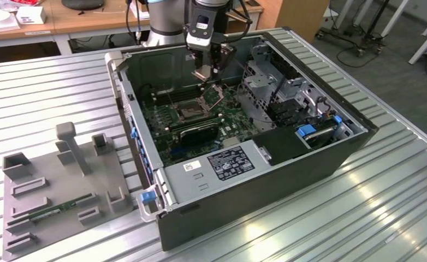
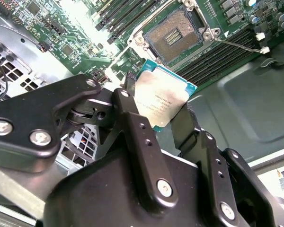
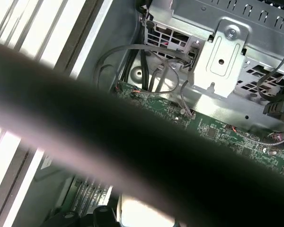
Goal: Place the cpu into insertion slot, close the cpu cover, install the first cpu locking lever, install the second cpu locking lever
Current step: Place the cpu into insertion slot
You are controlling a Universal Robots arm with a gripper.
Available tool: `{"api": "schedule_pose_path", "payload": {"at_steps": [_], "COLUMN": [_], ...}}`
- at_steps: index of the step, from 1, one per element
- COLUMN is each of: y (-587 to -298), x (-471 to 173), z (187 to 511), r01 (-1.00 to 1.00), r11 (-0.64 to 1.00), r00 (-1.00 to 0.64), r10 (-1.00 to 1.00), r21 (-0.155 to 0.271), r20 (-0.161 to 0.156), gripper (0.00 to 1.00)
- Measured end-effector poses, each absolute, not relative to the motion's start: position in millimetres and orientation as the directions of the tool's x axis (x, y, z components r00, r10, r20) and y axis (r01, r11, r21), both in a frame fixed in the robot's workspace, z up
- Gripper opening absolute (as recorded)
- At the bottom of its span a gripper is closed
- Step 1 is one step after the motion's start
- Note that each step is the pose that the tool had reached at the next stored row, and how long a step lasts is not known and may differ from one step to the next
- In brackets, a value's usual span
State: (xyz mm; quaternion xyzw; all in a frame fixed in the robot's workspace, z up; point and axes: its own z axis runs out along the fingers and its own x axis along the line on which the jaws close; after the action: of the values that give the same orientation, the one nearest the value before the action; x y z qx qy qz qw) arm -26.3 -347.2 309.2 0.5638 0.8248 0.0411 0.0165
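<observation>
My gripper (image 1: 204, 70) hangs inside the open computer case (image 1: 272, 180), above the green motherboard (image 1: 228, 117). It is shut on the cpu (image 2: 162, 96), a thin silvery square with a teal edge, pinched between the two black fingers (image 2: 183, 124). In the exterior view the cpu (image 1: 202, 72) is a small pale square at the fingertips. The insertion slot (image 2: 173, 34) lies uncovered, dark centre showing inside a silvery rim, a short way below and ahead of the chip. In the exterior view the slot (image 1: 190, 111) sits lower, toward that view's left of the gripper. A thin locking lever (image 2: 236, 45) sticks out from the slot's corner. The cpu cover stands open beside the slot.
A black heatsink block (image 1: 199, 134) lies just in front of the slot. A metal drive cage (image 1: 272, 82) with cables fills the case on the exterior view's right, and the power supply (image 1: 224, 164) sits at its front. A grey fixture plate (image 1: 53, 185) holding a green memory stick (image 1: 53, 210) lies outside.
</observation>
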Motion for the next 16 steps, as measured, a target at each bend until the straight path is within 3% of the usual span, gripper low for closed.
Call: {"api": "schedule_pose_path", "payload": {"at_steps": [10,16], "y": [-347.2,-347.2], "x": [-28.1,-28.0], "z": [309.1,307.6], "r01": [0.931,0.963], "r11": [0.355,0.254], "r00": [-0.358,-0.257], "r10": [0.934,0.966], "r21": [0.086,0.087], "r20": [0.019,0.019], "gripper": [0.55,0.55]}}
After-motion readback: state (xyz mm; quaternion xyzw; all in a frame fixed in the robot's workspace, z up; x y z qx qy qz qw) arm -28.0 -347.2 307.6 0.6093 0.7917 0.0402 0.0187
